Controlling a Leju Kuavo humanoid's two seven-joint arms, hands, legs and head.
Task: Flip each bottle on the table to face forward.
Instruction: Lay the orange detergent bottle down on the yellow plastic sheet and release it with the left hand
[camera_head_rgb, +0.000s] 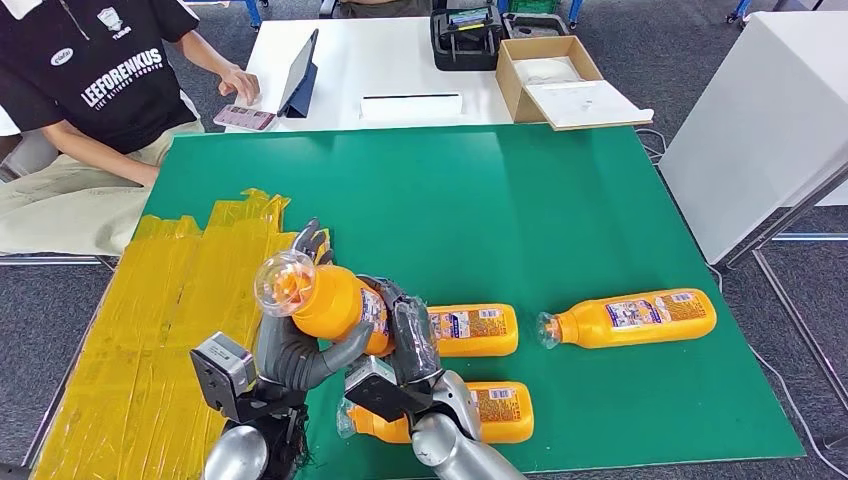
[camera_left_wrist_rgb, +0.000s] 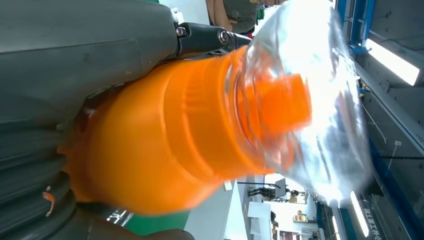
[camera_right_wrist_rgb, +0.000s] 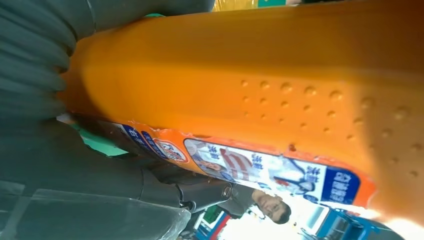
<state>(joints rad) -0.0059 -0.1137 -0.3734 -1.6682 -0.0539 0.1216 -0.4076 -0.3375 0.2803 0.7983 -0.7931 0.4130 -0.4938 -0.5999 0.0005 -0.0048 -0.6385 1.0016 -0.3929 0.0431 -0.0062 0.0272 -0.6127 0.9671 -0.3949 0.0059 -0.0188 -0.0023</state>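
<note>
2 hands (camera_head_rgb: 345, 345) round lifted bottle (camera_head_rgb: 325, 298)

An orange bottle (camera_head_rgb: 335, 300) with a clear domed cap and a blue, white and red label is gripped by two grey, dark-fingered hands, left (camera_head_rgb: 290, 345) and right (camera_head_rgb: 405, 345). Three more orange bottles (camera_head_rgb: 630, 318) with matching labels are seen on a green mat (camera_head_rgb: 500, 190), edged by yellow tape (camera_head_rgb: 160, 330). A white table (camera_head_rgb: 380, 60) is seen beyond.
</note>
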